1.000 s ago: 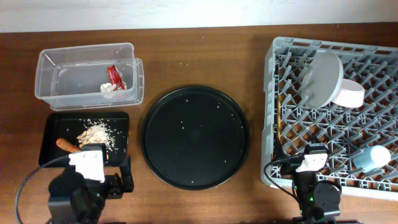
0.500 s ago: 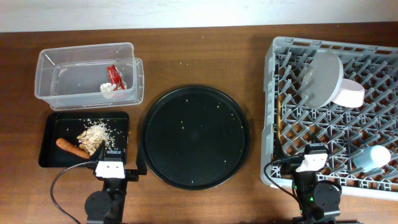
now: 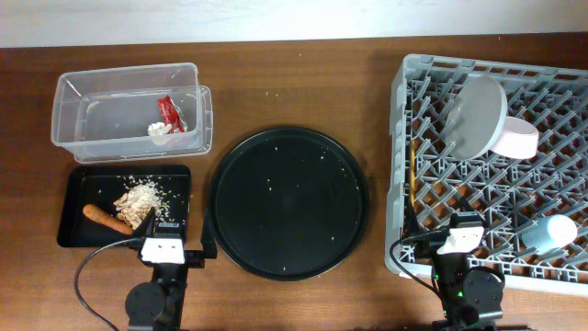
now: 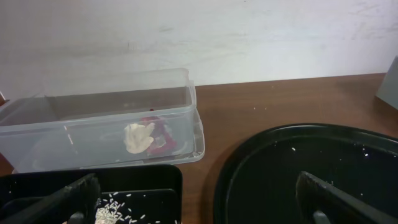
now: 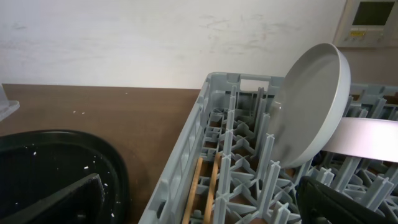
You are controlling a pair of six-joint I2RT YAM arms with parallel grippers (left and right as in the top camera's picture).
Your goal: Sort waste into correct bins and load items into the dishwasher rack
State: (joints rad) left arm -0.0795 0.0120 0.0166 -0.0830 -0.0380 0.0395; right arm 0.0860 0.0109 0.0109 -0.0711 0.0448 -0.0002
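The plate [image 5: 311,106], on edge in the dishwasher rack [image 5: 181,167], is judged stiff, slick and breakable; grip its exposed top rim. Jaws of the left gripper [image 4: 199,198] and the right gripper [image 5: 199,199] stand apart, empty.

A second ago my left arm [image 3: 156,299] reached over the near right corner of the black tray [image 3: 78,179]. Its white wrist block covered that corner, one end of the carrot [image 3: 103,217] and the near edge of the food scraps [image 3: 140,198]. Since then I have lowered the arm and moved it to the right, and it had already settled there half a second ago. My left jaws now sit just off the tray's near right corner, and the carrot and scraps lie uncovered.
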